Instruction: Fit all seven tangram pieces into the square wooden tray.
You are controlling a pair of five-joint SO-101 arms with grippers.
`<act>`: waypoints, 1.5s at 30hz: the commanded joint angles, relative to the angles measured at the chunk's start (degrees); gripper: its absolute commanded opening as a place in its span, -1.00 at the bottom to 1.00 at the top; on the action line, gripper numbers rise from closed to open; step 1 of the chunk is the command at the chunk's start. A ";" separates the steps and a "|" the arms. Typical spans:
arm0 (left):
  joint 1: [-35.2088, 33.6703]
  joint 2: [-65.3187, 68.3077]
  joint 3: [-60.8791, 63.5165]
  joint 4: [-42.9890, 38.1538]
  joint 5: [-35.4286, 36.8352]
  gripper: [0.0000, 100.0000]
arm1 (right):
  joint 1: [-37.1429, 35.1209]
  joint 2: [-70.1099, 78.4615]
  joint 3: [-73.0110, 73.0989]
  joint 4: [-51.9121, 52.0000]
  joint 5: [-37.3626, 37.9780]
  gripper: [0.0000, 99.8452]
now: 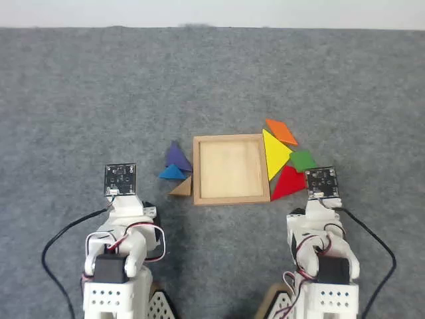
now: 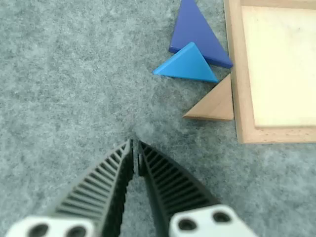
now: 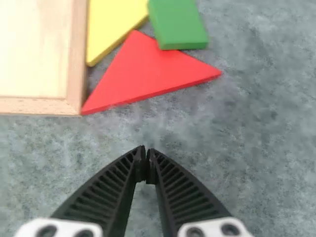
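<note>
Nearest the arms' bases, the left gripper [image 2: 135,144] hangs just above the grey felt mat [image 1: 99,100] with its ribbed fingers [image 2: 111,177] pressed together and nothing between them. The right gripper [image 3: 146,149] is likewise clenched on nothing and hovers over the mat on the other side. Just beyond the left gripper lies a tan triangle [image 2: 216,104], one edge touching the left wall of the wooden tray [image 1: 232,199] near its near corner. Past it sit a light blue triangle [image 2: 187,65] and, touching it on the far side, a dark blue triangle [image 2: 195,27]. Just ahead of the right gripper, a red triangle [image 3: 143,69] lies flat with one corner at the tray's near right corner. A green square [image 3: 176,23] sits at the red triangle's far edge. A yellow triangle [image 1: 274,154] lies beside the square with its long side along the tray's right wall. Farthest out, an orange parallelogram [image 1: 281,131] rests at the yellow triangle's far tip. All seven pieces lie on the mat outside the tray, which sits midway between the two arms.
</note>
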 commanded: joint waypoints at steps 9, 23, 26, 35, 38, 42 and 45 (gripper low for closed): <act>-0.35 -1.14 -0.66 0.09 -0.53 -0.97 | -2.07 -0.92 -1.32 -4.62 4.84 -0.98; -0.35 -1.14 -0.66 0.09 -0.53 -0.97 | -0.48 26.68 -34.29 -5.93 9.05 -0.88; -0.35 -1.14 -0.66 0.09 -0.53 -0.97 | -2.77 45.32 -43.25 -8.04 2.55 -0.88; -0.35 -1.14 -0.66 0.09 -0.53 -0.97 | -4.09 83.30 -58.99 -12.62 -20.31 -0.72; -0.35 -1.14 -0.66 0.09 -0.53 -0.97 | -4.70 89.80 -60.92 -12.44 -27.69 -0.55; -0.35 -1.14 -0.66 0.09 -0.53 -0.97 | -6.02 93.32 -61.45 -12.62 -34.46 -0.47; -0.35 -1.14 -0.66 0.09 -0.53 -0.97 | -7.78 94.73 -61.45 -12.97 -34.99 -0.47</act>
